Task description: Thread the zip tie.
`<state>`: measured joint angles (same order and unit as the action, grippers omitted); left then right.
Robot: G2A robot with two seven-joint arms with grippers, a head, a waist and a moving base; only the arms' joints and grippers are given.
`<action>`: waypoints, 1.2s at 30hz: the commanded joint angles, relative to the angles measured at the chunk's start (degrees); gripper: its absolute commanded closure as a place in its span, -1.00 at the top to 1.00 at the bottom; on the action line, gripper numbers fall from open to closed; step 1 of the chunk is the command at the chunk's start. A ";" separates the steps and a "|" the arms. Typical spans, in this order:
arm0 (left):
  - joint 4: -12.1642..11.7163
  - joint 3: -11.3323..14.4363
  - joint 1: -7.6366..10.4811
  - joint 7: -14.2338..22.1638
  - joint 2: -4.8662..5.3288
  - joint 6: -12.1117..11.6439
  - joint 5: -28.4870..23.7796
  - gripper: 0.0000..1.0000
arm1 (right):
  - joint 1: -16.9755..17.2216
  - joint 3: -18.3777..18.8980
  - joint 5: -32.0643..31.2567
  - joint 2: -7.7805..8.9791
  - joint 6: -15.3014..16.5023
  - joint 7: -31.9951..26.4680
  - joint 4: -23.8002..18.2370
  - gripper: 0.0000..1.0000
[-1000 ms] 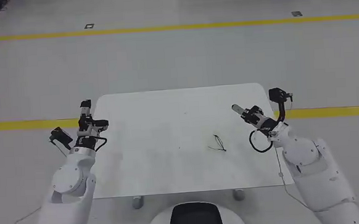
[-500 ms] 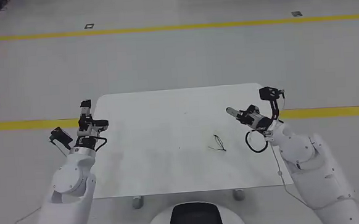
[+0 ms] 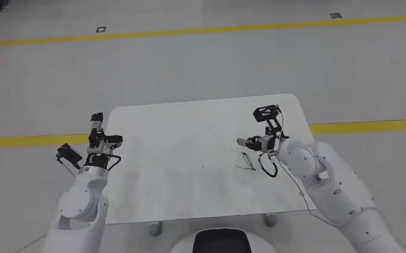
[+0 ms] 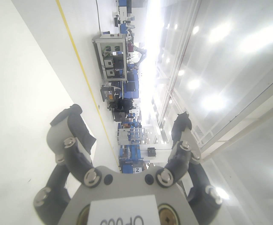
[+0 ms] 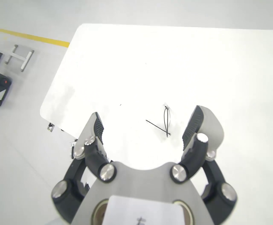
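White tabletop (image 5: 149,53), zip tie (image 5: 166,121) flat near wide-spread right pincer (image 5: 147,111)

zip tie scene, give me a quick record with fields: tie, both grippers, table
zip tie: thin, black, lying on the table in a narrow loop with a straight end crossing it; held by nothing
threaded: cannot tell
right gripper: open, above the table close to the zip tie, not touching it
left gripper: open, holding nothing, at the table's left edge, far from the zip tie
table: white, rounded corners
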<state>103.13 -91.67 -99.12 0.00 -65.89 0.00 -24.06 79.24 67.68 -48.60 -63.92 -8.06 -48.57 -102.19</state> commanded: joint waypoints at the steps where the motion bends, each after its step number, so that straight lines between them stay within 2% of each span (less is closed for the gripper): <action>1: 0.00 0.00 0.00 0.00 0.00 0.00 0.00 1.00 | 0.01 0.06 0.01 0.00 -0.05 0.06 0.00 1.00; 8: 0.00 0.00 0.00 0.00 0.00 0.00 0.00 1.00 | 0.01 0.06 0.01 0.00 -0.05 0.06 0.00 1.00; 10: 0.00 0.00 0.00 0.00 0.00 0.00 0.00 1.00 | -0.21 -0.60 -2.22 0.10 0.67 -0.96 0.39 1.00; 12: 0.00 0.00 0.00 0.00 0.00 0.00 0.00 1.00 | -1.67 -2.13 -5.43 0.08 1.28 -3.90 0.58 1.00; 18: 0.00 0.00 0.00 0.00 0.00 0.00 0.00 1.00 | -6.43 -6.51 -9.53 -0.53 1.23 -11.92 2.07 1.00; 23: 0.00 0.00 0.00 0.00 0.00 0.00 0.00 1.00 | -10.91 -11.25 -10.48 -1.68 0.53 -17.73 6.26 1.00; 30: 0.00 0.00 0.00 0.00 0.00 0.00 0.00 1.00 | -15.31 -16.18 -10.78 -3.40 -1.97 -21.55 12.63 1.00; 36: 0.00 0.00 0.00 0.00 0.00 0.00 0.00 1.00 | -15.65 -16.36 -11.23 -3.50 -2.56 -21.57 13.14 1.00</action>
<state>103.13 -91.67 -99.12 0.00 -65.89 0.00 -24.06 63.59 51.31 -59.85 -67.42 -10.64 -70.15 -89.04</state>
